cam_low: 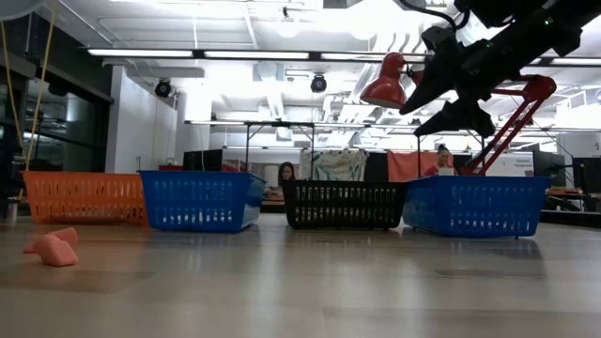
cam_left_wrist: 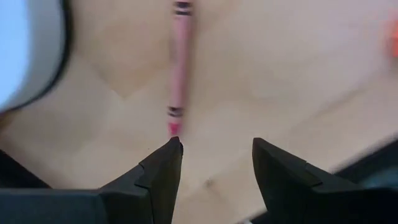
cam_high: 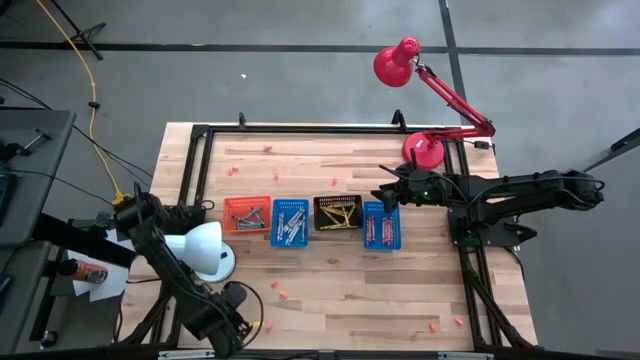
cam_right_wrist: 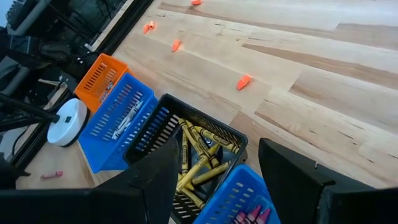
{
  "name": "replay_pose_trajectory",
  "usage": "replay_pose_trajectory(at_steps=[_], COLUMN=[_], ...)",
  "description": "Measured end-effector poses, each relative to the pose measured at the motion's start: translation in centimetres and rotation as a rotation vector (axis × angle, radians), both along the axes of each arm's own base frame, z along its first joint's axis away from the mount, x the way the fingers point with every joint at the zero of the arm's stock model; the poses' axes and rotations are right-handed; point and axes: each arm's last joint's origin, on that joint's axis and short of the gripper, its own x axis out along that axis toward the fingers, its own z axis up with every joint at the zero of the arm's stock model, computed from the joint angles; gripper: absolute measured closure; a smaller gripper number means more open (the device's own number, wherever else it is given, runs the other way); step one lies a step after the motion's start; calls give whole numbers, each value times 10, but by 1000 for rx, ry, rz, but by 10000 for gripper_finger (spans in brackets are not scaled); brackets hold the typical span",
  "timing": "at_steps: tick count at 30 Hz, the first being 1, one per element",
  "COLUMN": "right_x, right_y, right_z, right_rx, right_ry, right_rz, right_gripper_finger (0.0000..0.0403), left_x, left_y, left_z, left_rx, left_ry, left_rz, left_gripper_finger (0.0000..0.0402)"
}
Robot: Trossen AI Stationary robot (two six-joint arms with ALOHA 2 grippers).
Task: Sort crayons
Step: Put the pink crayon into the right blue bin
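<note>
Left gripper (cam_left_wrist: pixel 214 165): jaws apart, empty, low over table (cam_high: pixel 340 285); pink crayon (cam_left_wrist: pixel 179 65) lies just ahead, long axis pointing away from left fingertip. Wrapper print unreadable. Right gripper (cam_right_wrist: pixel 214 171): wide, empty, above 4 baskets (cam_high: pixel 311 217) holding sorted crayons (cam_right_wrist: pixel 198 158).

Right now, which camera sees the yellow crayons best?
The right wrist view: it looks down into the black basket, so the yellow crayons show clearly. The high view shows them tiny. The low view shows only the basket's mesh side. The left wrist view misses them.
</note>
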Motion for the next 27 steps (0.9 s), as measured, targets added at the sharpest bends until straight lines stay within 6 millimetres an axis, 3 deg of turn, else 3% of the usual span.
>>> replay_pose_trajectory(at_steps=[7,14,22,27], right_x=[-1,-1,-1,-1], right_y=[0,0,-1,-1], right_z=[-1,-1,-1,-1], right_rx=[16,13,18,18], right_ry=[8,7,-2,-1], right_rz=[-10,-20,-65,-64], right_gripper_finger=[188,188,188,188], left_x=[-6,-7,-7,-6], left_y=[11,13,15,15], left_z=[-17,-36,-39,-39], left_rx=[43,-19,-31,-38], left_ry=[36,-6,-12,-18], left_rz=[9,20,28,27], left_gripper_finger=[220,220,222,255])
